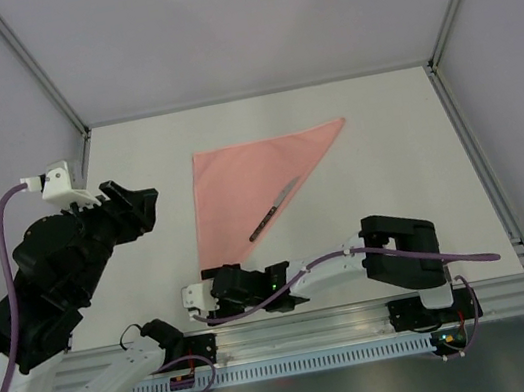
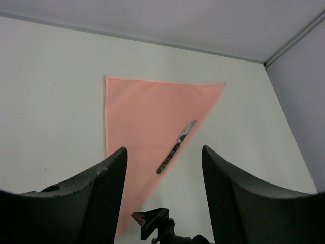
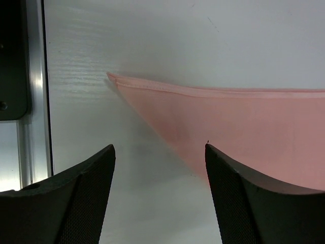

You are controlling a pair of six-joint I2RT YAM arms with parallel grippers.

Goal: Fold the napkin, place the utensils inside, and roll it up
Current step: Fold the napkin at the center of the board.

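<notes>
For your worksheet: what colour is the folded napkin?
The napkin is pale pink, clearest in the left wrist view.

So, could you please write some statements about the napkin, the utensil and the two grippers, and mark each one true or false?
The napkin is folded into a triangle. True.
Two utensils lie on it. False: only one knife shows.
The knife lies along the napkin's slanted edge. True.
The right gripper is shut on the napkin's corner. False: it is open and holds nothing.
The left gripper rests on the napkin. False: it is apart, to the napkin's left.
</notes>
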